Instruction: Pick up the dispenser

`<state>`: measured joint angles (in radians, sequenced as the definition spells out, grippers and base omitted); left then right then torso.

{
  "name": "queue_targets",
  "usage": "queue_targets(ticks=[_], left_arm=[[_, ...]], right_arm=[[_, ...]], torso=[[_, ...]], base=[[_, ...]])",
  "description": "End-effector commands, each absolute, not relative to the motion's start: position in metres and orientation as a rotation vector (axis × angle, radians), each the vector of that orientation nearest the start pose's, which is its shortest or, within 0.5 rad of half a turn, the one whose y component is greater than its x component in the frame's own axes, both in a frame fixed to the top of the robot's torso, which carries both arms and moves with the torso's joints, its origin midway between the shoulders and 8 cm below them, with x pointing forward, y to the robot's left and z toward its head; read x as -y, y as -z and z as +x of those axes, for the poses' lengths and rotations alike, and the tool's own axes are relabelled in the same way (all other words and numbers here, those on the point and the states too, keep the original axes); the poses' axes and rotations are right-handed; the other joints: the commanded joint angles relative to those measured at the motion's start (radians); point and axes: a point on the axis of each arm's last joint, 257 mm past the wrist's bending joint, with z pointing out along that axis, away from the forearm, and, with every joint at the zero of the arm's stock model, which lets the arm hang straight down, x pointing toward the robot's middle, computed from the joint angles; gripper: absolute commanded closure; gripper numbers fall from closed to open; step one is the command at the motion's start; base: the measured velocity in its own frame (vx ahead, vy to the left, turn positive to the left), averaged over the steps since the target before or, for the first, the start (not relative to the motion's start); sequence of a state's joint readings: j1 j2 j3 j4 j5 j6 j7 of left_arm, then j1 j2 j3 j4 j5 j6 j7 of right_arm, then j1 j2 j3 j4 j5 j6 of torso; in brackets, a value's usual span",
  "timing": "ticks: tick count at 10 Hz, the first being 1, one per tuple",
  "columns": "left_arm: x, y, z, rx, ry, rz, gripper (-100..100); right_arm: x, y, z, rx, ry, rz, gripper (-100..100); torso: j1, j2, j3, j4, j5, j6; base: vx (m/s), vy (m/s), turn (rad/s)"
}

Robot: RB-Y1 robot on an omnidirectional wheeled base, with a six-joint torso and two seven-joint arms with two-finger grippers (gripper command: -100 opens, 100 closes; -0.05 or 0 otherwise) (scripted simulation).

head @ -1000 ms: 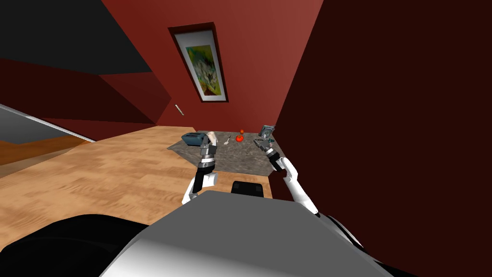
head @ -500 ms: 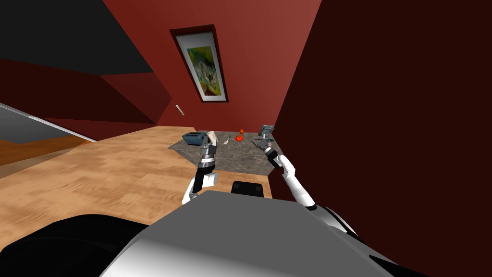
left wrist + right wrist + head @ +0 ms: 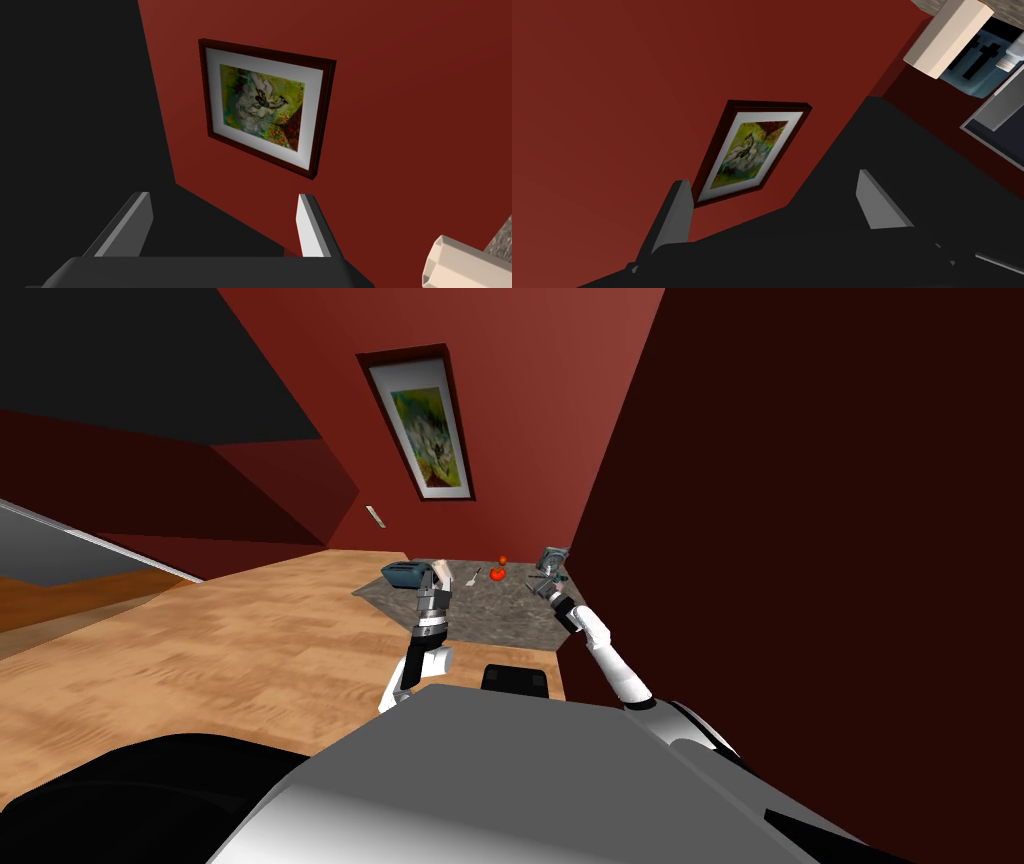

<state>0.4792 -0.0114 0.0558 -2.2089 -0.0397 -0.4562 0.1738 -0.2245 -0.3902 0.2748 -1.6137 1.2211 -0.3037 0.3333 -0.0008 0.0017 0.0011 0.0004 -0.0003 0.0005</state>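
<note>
Reach toward dispenser (image 3: 553, 558)
Extension has brought right gripper (image 3: 772, 180), jaws wide, nearer the grey unit just right of frame centre on worktop (image 3: 500, 613); no grasp yet. Idle left gripper (image 3: 225, 196): jaws wide.

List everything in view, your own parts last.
counter: one, speckled grey, straight ahead
toaster: one, blue-grey, counter's left end
dispenser: one, pinkish with a teal top, at counter's right end
cylinder: one, beige, beside the toaster
red round items: two, red, counter's far edge
utensil: one, pale, between toaster and red round items
framed picture: one, dark frame, above the counter
floor: one, light wood, left of counter
left gripper: one, grey fingers, open, raised by the toaster
right gripper: one, grey fingers, open, raised at counter's right end
</note>
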Motion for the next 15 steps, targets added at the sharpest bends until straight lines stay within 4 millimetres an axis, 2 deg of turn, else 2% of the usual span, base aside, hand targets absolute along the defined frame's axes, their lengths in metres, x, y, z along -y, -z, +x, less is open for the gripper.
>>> queue_targets(ticks=[1, 2, 3, 6, 7, 10, 11, 14, 15], left_arm=[[-0.299, 0.009, 0.363, -0.633, 1.364, -0.787, 0], [-0.299, 0.009, 0.363, -0.633, 1.364, -0.787, 0], [-0.299, 0.009, 0.363, -0.633, 1.364, -0.787, 0], [-0.299, 0.009, 0.363, -0.633, 1.364, -0.787, 0], [-0.299, 0.009, 0.363, -0.633, 1.364, -0.787, 0], [-0.299, 0.009, 0.363, -0.633, 1.364, -0.787, 0], [-0.299, 0.009, 0.363, -0.633, 1.364, -0.787, 0], [-0.299, 0.009, 0.363, -0.633, 1.364, -0.787, 0], [-0.299, 0.009, 0.363, -0.633, 1.364, -0.787, 0]], right_arm=[[0.082, 0.137, 0.543, -1.247, -0.126, -0.805, -100], [0.086, 0.146, 0.554, -1.248, -0.051, -0.864, -100], [0.087, 0.149, 0.555, -1.246, -0.031, -0.881, -100], [0.1, 0.166, 0.579, -1.24, 0.133, -1.004, -100], [0.101, 0.168, 0.579, -1.233, 0.16, -1.027, -100], [0.118, 0.178, 0.602, -1.208, 0.322, -1.14, -100], [0.12, 0.182, 0.603, -1.205, 0.346, -1.161, -100], [0.141, 0.188, 0.624, -1.171, 0.509, -1.27, -100], [0.141, 0.188, 0.624, -1.168, 0.516, -1.276, -100]], torso=[[0.0, 0.0, 0.0, 0.0, 0.0, 0.0], [0.0, -0.001, 0.0, 0.0, 0.0, 0.0], [0.0, 0.0, 0.0, 0.0, 0.0, 0.0], [0.0, 0.0, 0.0, 0.0, 0.0, 0.0], [-0.001, 0.0, 0.0, 0.0, 0.0, 0.0], [0.0, 0.0, 0.0, 0.0, 0.0, 0.0], [0.0, 0.0, 0.0, 0.0, 0.0, 0.0], [0.0, 0.0, 0.0, 0.0, 0.0, 0.0], [0.0, 0.0, 0.0, 0.0, 0.0, 0.0]], base=[[-0.012, -0.007, -0.002], [-0.026, -0.014, -0.001], [-0.027, -0.017, 0.004], [-0.035, -0.02, 0.001], [-0.035, -0.017, 0.004], [-0.027, -0.017, 0.0], [-0.027, -0.014, 0.004], [-0.032, -0.014, 0.001], [-0.029, -0.016, 0.0]])
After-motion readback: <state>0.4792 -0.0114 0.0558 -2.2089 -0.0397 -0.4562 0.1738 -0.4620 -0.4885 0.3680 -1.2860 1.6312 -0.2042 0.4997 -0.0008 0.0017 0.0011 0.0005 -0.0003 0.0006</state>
